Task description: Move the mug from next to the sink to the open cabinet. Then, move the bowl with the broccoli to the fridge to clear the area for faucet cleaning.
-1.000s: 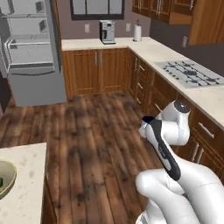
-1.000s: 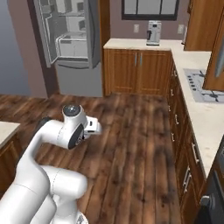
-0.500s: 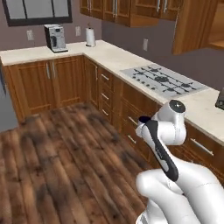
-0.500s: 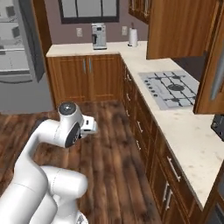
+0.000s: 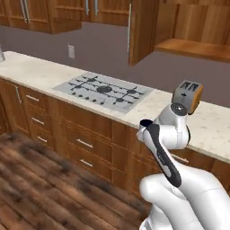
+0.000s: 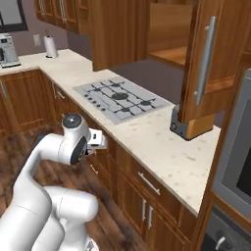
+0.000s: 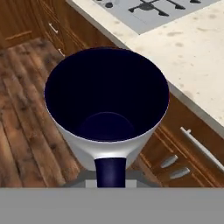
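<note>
You see the mug (image 7: 107,109) in the hand view, close to the camera and directly ahead of the fingers, its mouth open toward you. Its inside reads dark navy with a pale outer wall below the rim, and its navy handle runs down to the bottom of the view. The mug hangs in the air above the wooden floor (image 7: 24,113), just beside the cabinet fronts and short of the worktop (image 7: 192,48) edge. You can tell from the hand view that the fingers are clamped on the handle, since it passes between them.

In the left base view the gripper (image 5: 146,123) sits folded near the arm's elbow, in front of the drawer fronts (image 5: 85,143), with a dark shape at its tip. In the right base view the gripper (image 6: 98,139) points toward the cabinet run below the worktop (image 6: 162,147).

Beyond the fingers, the gas hob (image 5: 104,89) is set into the pale stone worktop (image 5: 31,67). A toaster (image 5: 187,95) stands on the worktop further along from the hob. Above it a wall cabinet stands open, its door (image 6: 211,59) swung out and a bare wooden shelf (image 6: 171,55) visible inside. At the far end of the worktop you see a paper towel roll (image 6: 50,46) and a coffee machine (image 6: 7,49).
</note>
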